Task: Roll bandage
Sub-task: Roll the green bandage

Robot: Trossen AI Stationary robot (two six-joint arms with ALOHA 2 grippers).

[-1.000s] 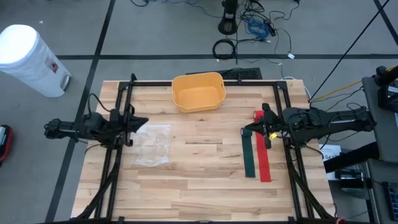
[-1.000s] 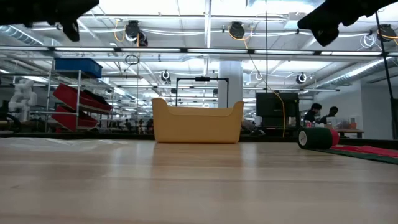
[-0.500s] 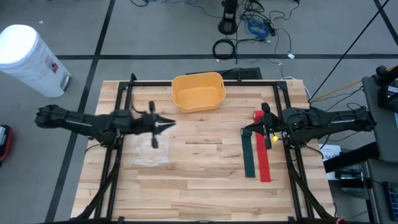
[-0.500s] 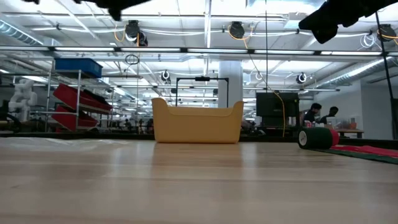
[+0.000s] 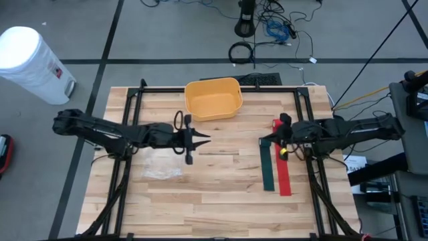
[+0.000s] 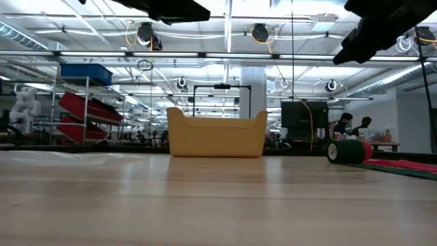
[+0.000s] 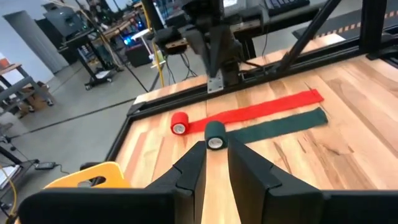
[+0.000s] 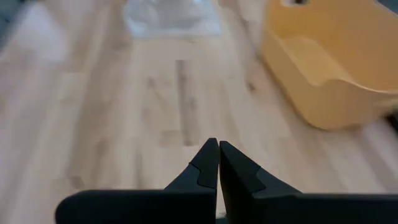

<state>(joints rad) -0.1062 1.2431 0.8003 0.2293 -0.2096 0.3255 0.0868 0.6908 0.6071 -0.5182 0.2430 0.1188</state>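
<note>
Reaching toward frame centre in the high view, the left gripper holds nothing, jaws narrowly parted. The right gripper is closed, empty. Green bandage and red bandage lie side by side, centre-right, mostly unrolled. Both look light, soft, limp; grip the rolled end, not the loose strip

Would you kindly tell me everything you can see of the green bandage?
The green bandage is a dark green strip, fabric by its look, mostly unrolled flat on the wooden table. One end is wound into a small roll lying on its side, hollow core showing. It lies alongside the red bandage, about parallel; whether the strips touch I cannot tell. The right hand hangs over the rolled end; no hand holds it.
</note>
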